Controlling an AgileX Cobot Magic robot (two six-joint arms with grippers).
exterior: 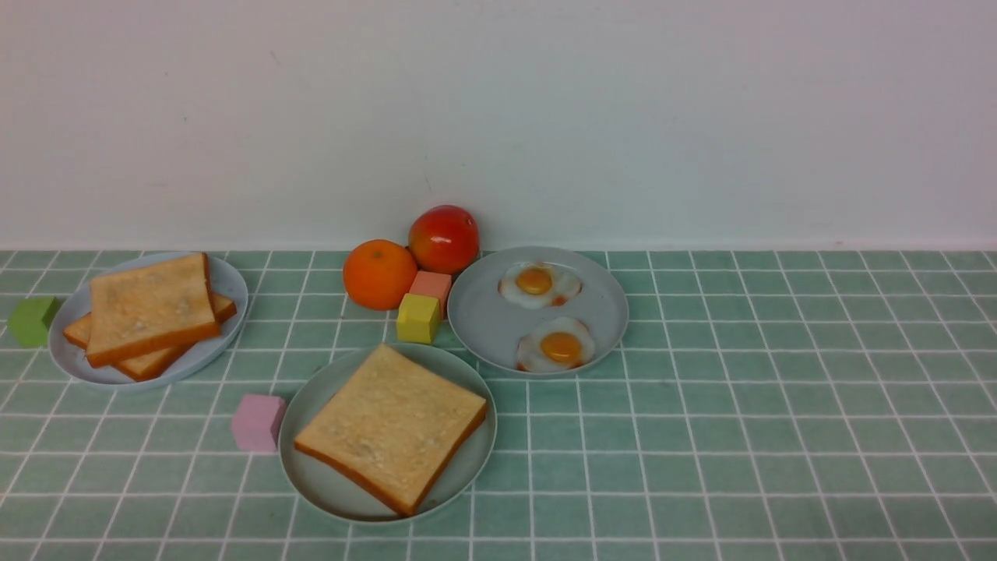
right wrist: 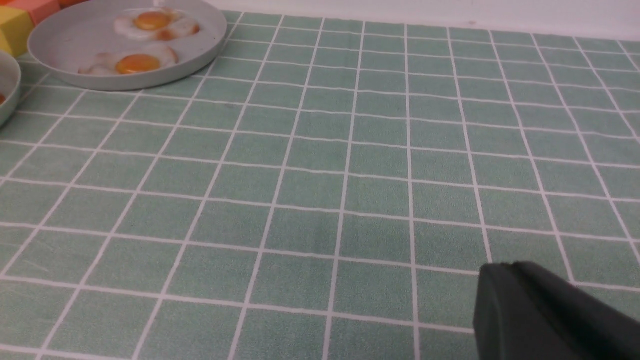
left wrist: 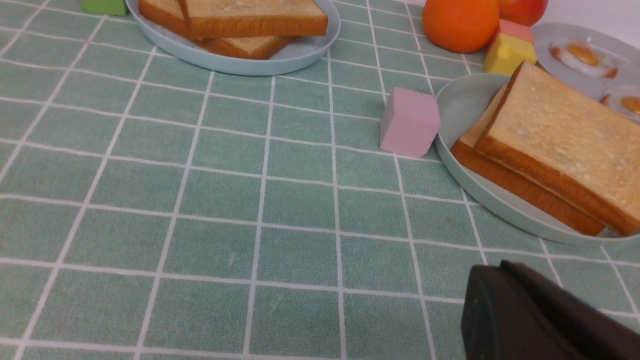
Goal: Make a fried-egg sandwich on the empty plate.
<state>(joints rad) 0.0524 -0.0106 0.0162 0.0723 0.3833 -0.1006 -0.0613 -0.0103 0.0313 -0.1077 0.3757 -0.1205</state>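
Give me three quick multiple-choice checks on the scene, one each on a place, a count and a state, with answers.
1. Which thing stands between the orange and the yellow cube on one side and the egg plate on the other?
A) pink cube
B) coral cube
C) green cube

2. How many fried eggs lie in view on the grey plate?
A) one
B) three
C) two

3. How does the toast on the green plate lie?
A) one slice upright
B) slices stacked, edges offset
C) slices side by side

Key:
1 B: the coral cube sits beside the grey plate.
2 C: two yolks show on it.
3 B: a lower slice juts from under the top slice on the green plate.
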